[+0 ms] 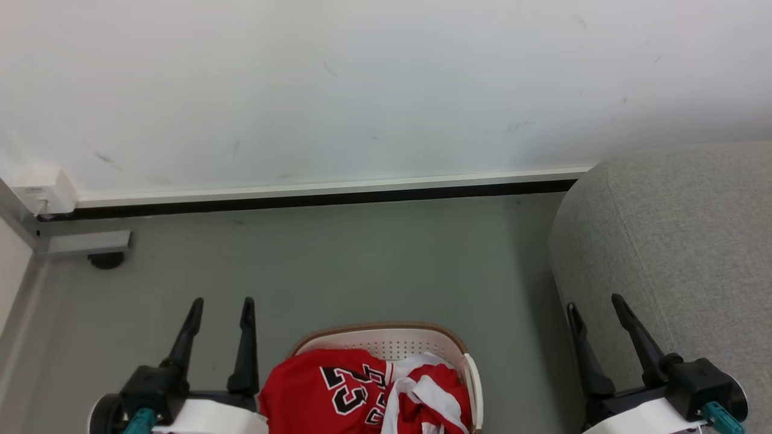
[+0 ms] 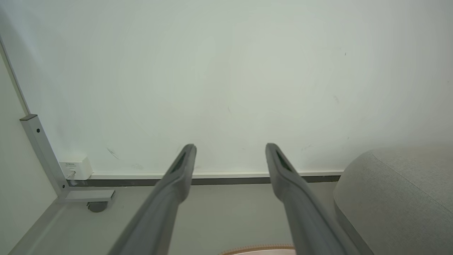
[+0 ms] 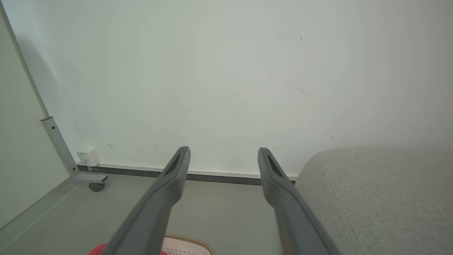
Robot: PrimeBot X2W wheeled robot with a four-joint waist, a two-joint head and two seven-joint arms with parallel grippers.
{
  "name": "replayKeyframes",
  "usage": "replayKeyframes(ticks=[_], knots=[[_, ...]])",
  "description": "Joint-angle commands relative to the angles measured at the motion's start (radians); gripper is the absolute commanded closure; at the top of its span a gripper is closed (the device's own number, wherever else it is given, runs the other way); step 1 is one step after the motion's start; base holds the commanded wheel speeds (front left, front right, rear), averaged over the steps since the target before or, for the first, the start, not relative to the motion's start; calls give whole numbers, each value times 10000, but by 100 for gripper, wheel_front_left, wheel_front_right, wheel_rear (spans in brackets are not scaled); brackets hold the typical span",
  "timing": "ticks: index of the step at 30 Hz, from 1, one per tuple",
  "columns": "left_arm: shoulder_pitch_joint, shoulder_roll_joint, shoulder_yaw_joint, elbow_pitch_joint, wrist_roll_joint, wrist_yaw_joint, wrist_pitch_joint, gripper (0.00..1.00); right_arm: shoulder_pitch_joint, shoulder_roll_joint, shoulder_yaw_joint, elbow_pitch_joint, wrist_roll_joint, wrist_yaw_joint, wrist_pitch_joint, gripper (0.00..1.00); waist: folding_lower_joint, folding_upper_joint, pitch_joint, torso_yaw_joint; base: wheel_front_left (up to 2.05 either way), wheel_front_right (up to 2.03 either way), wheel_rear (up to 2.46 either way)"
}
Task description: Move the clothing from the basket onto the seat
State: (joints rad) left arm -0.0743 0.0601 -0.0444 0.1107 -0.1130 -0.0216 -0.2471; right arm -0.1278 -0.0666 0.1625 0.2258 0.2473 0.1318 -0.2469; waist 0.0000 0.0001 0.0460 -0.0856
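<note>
1. The left tool (image 1: 221, 304) hangs at the lower left of the head view, its dark jaws spread wide with nothing between them.
2. The right tool (image 1: 594, 304) hangs at the lower right, jaws likewise spread and empty, in front of the seat's rounded edge.
3. The clothing (image 1: 329, 392), red with a black-and-white 23 and white trim, lies bunched in the basket (image 1: 392, 345) on the floor (image 1: 362, 265), between the two tools.
4. The seat (image 1: 675, 241), light grey fabric, stands near the basket's right side, close to the white wall (image 1: 362, 90).
</note>
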Motion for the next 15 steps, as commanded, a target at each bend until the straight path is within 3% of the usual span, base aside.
replayKeyframes(ticks=[1, 15], knots=[[11, 7, 16, -28, 315, -35, -63, 0, -131, -24, 36, -63, -157, -19, -65, 0, 0, -1, 7, -8, 0, 0, 0], [-4, -43, 65, -79, 848, -54, -179, 0, -150, 7, 80, -108, -492, -21, -191, 0, 0, -1, 99, -65, 0, 0, 0]])
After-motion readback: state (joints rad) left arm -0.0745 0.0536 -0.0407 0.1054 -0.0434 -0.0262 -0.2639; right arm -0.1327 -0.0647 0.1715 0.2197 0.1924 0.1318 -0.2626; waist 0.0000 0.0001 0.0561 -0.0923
